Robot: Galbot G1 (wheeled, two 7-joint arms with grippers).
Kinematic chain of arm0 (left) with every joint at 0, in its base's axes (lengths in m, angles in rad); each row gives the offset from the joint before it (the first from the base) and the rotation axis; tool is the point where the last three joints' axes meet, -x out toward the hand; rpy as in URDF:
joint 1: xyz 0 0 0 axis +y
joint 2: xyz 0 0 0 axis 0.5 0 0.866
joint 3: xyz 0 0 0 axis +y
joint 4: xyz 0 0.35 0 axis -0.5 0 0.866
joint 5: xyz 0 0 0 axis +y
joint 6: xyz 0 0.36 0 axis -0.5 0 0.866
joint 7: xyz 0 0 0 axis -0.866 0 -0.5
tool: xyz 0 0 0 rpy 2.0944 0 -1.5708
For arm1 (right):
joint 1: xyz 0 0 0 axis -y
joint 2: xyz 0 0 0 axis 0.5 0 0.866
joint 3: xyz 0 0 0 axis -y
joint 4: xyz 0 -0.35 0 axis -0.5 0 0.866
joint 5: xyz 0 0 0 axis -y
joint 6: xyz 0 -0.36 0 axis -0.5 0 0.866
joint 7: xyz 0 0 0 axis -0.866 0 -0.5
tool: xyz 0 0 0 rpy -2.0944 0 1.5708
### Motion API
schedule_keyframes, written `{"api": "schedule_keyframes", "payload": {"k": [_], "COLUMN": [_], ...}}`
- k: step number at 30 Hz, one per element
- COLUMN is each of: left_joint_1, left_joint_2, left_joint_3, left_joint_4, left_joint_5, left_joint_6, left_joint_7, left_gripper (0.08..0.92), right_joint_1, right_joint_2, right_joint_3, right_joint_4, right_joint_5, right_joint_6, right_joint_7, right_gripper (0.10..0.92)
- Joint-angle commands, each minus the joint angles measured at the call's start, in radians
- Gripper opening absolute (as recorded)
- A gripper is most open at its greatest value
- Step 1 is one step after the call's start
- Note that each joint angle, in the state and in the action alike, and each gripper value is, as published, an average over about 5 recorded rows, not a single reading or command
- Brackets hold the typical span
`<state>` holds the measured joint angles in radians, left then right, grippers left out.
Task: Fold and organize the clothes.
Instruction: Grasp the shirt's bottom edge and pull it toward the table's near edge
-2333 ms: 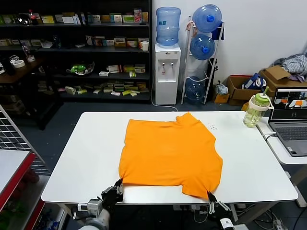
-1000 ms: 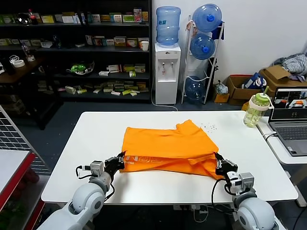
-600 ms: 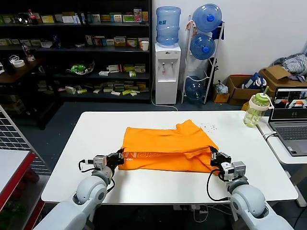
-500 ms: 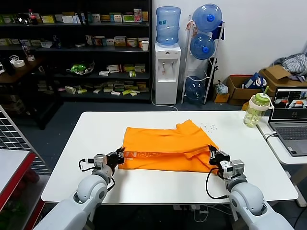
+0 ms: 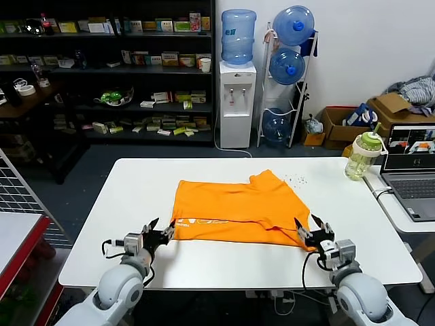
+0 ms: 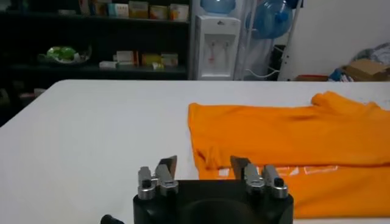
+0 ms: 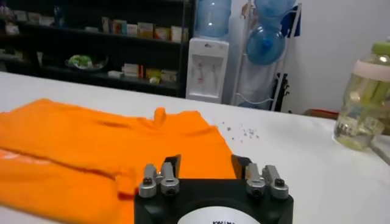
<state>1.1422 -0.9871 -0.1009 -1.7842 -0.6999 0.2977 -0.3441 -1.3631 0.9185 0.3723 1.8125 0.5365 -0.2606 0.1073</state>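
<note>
The clothes are one orange T-shirt (image 5: 238, 207), lying folded over on the white table (image 5: 122, 204), with a strip of white lettering (image 5: 204, 221) along its near left edge. My left gripper (image 5: 158, 229) stands open just off the shirt's near left corner, holding nothing. In the left wrist view the left gripper (image 6: 204, 161) has its fingers spread, with the T-shirt (image 6: 286, 140) just beyond the tips. My right gripper (image 5: 309, 227) is open at the near right corner. The right wrist view shows the right gripper (image 7: 207, 159) empty over the T-shirt (image 7: 91, 146).
A green-lidded drink bottle (image 5: 363, 155) and a laptop (image 5: 411, 173) sit at the table's right end; the bottle (image 7: 365, 97) also shows in the right wrist view. A water dispenser (image 5: 236, 102) and shelves (image 5: 102, 75) stand behind the table.
The shirt's near half was carried over into a fold. Both grippers then opened, let go of the cloth and drew back a little toward the table's near edge.
</note>
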Motion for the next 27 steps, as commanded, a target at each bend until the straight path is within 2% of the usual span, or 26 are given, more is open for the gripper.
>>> {"api": "schedule_keyframes", "payload": {"k": [1,4,9,12,17,20,27], "left_joint_1": [0.138,0.114,0.073,0.055,0.037,0.030,0.011], "left_joint_2": [-0.040,-0.067,-0.097,-0.104,-0.106,-0.106,-0.110], "left_joint_3": [-0.052,-0.049,-0.041,-0.036,-0.028,-0.025,-0.012], "left_joint_4": [-0.018,0.017,0.062,0.081,0.101,0.112,0.136], "left_joint_5": [0.055,0.077,0.092,0.099,0.109,0.115,0.121], "left_joint_6": [-0.034,-0.054,-0.069,-0.074,-0.082,-0.090,-0.094], "left_joint_7": [0.036,0.046,0.052,0.053,0.052,0.056,0.062], "left_gripper": [0.764,0.811,0.822,0.823,0.818,0.769,0.572], "right_joint_1": [-0.125,-0.116,-0.096,-0.084,-0.071,-0.067,-0.062], "right_joint_2": [0.003,0.011,0.021,0.028,0.034,0.034,0.031], "right_joint_3": [0.048,0.045,0.043,0.038,0.030,0.028,0.030], "right_joint_4": [0.003,-0.014,-0.035,-0.041,-0.046,-0.050,-0.058], "right_joint_5": [-0.015,-0.008,0.006,0.010,0.008,0.005,0.007], "right_joint_6": [0.001,-0.001,-0.001,0.000,0.004,0.007,0.012], "right_joint_7": [-0.056,-0.055,-0.057,-0.058,-0.060,-0.062,-0.062], "right_gripper": [0.799,0.819,0.803,0.744,0.601,0.514,0.323]}}
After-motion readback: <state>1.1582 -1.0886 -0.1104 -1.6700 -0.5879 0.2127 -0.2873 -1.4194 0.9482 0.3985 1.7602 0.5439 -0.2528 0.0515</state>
